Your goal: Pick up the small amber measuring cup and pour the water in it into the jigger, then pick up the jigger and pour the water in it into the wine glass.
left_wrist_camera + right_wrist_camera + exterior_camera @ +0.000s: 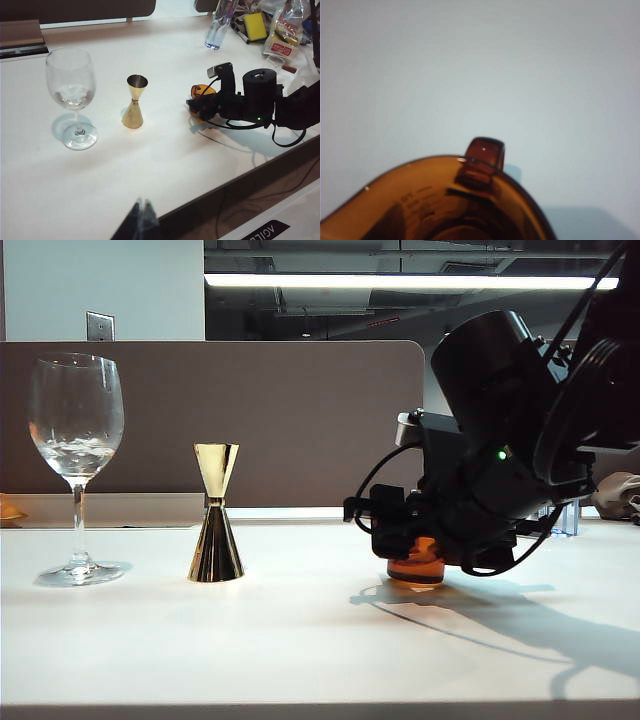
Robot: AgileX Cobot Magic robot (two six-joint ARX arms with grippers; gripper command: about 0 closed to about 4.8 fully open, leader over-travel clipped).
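Observation:
The small amber measuring cup stands on the white table, right of the middle in the exterior view. My right gripper is low over it with its black fingers on either side. They press on the cup. In the right wrist view the cup fills the near edge, handle pointing away, and the fingers are out of sight. The gold jigger stands upright to the left, and the wine glass beyond it. Water cannot be made out in the cup. My left gripper hangs shut above the table's front edge.
A grey partition runs along the back of the table. At the far right lie a clear bottle, a yellow sponge and some packets. The right arm's cables trail towards the table's front edge.

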